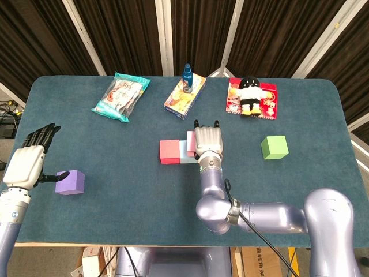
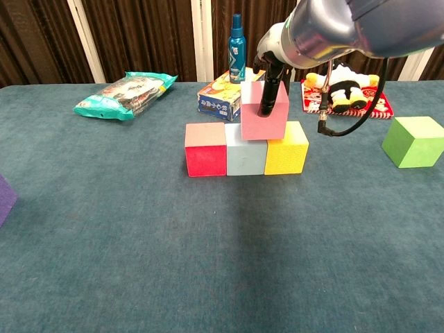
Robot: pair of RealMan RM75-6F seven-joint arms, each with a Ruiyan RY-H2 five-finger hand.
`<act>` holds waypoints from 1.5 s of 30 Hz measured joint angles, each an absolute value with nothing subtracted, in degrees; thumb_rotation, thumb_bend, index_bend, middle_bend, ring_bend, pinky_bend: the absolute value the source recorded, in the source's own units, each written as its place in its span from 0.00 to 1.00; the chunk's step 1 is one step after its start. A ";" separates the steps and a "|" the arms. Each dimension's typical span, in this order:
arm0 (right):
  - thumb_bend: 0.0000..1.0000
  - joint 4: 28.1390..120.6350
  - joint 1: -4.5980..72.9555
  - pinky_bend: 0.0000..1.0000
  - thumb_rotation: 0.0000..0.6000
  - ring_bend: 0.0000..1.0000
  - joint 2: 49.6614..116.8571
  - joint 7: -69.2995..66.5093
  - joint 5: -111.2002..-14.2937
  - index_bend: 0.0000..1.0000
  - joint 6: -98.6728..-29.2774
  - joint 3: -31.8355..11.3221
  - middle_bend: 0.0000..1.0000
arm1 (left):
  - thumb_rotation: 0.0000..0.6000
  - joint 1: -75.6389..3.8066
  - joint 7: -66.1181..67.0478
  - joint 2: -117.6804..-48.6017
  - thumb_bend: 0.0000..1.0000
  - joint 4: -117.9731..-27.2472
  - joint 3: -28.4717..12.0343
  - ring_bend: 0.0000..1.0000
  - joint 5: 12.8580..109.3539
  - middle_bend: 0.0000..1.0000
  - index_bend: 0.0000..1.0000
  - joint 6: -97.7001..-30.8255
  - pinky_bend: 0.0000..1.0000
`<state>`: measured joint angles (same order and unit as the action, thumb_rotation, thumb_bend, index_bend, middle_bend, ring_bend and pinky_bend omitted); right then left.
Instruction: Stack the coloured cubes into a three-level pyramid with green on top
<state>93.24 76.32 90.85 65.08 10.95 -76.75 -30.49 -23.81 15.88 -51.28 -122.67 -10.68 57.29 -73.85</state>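
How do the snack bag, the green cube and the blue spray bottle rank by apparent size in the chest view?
1. snack bag, widest of the three though far back.
2. green cube.
3. blue spray bottle, which stands far back on top of the snack box, so its true size may differ.

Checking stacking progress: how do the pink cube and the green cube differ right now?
The pink foam cube is gripped by the right hand above the grey-yellow seam of the base row; the green foam cube rests on the table, untouched, off to one side. Both look similar in size.
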 measured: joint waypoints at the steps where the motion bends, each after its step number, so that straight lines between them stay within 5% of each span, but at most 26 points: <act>1: 0.34 93.25 76.29 0.00 1.00 0.31 90.80 65.31 10.99 0.00 -76.83 -30.49 0.42 | 1.00 -23.81 15.90 -51.29 0.11 -122.65 -10.67 0.00 57.29 0.00 0.00 -73.86 0.02; 45: 0.34 93.17 75.04 0.00 1.00 0.31 91.66 66.99 10.64 0.00 -77.32 -31.25 0.42 | 1.00 -23.84 16.46 -51.59 0.11 -122.56 -10.66 0.00 57.08 0.00 0.00 -73.84 0.02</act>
